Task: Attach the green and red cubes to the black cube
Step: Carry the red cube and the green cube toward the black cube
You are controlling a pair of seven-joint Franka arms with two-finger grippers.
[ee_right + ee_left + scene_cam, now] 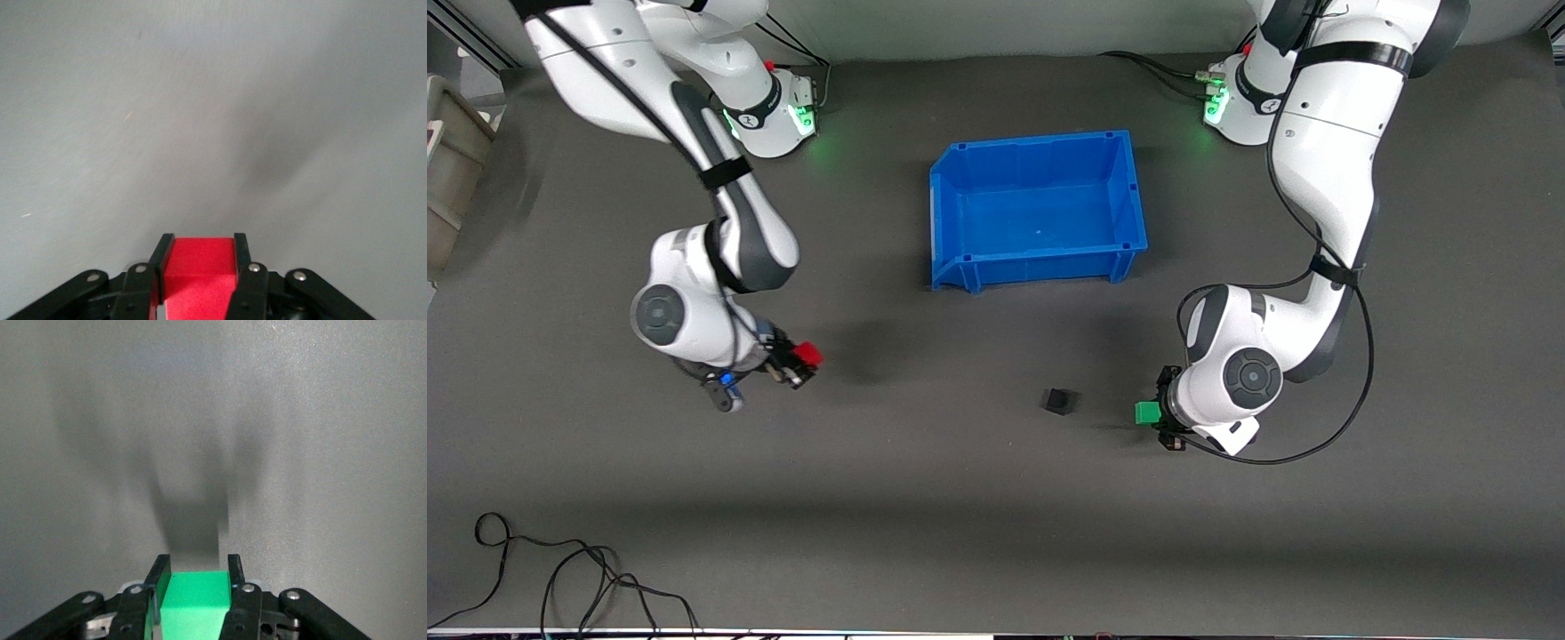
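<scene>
Cables (560, 578) trail along the near edge as I hold both cubes aloft, ready to join them to the black cube (1059, 401).

Left gripper (1158, 414), its jaws pinching the green cube (1146, 412), hangs just beside the black cube on the surface; right gripper (799, 364) pinches the red cube (808, 354) well apart, toward the right arm's end. My plan: square each face, press in level from both sides, clear of the blue bin (951, 213).

We hold both arms bent low, left gripper (1158, 413) and right gripper (800, 363) each clamped on a cube
</scene>
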